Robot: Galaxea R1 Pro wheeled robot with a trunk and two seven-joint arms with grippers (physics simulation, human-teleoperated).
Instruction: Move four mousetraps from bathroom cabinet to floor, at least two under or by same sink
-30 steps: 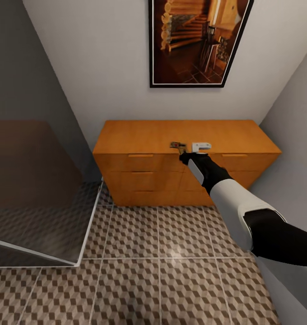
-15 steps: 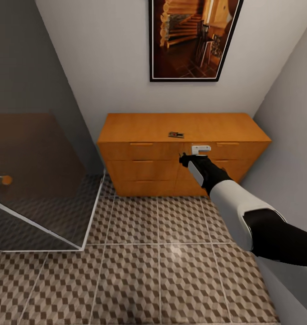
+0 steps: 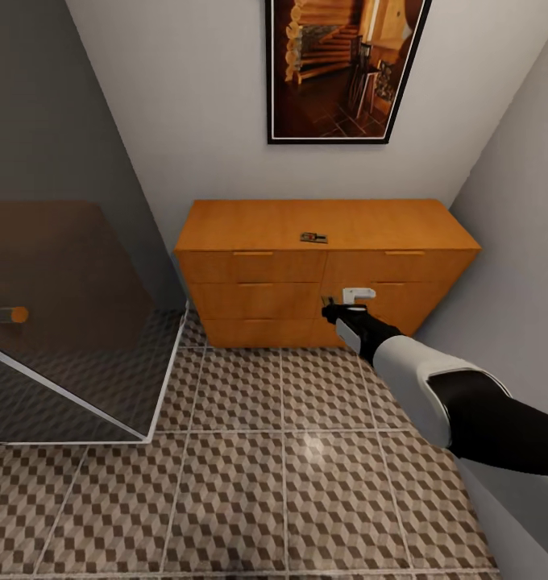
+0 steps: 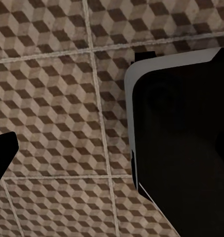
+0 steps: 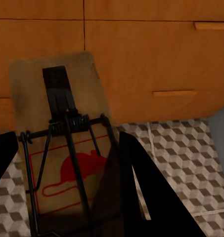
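Note:
The orange-brown cabinet (image 3: 250, 225) stands against the back wall. One mousetrap (image 3: 313, 238) lies on its top, near the middle. My right gripper (image 3: 350, 300) hangs in front of the drawer fronts, above the bathroom floor (image 3: 282, 483). In the right wrist view another mousetrap (image 5: 62, 148), a wooden board with a dark spring bar and a red mark, sits between the black fingers (image 5: 136, 173) of the right gripper (image 5: 69, 136), which is shut on it. Behind it are the cabinet's drawers (image 5: 141, 54) and floor tiles (image 5: 191, 148). One dark left fingertip (image 4: 3, 153) shows over the tiles (image 4: 57, 98).
A dark smoked-glass shower enclosure (image 3: 64, 322) fills the left side, its pale base edge running along the floor. A grey wall (image 3: 516, 266) closes the right side next to the cabinet. A framed picture (image 3: 342, 68) hangs above. Open tiled floor lies in front of the cabinet.
My right gripper has come down from the cabinet top's front edge to in front of the drawers, carrying its mousetrap. The view has also pulled back a little. The other mousetrap stays on top.

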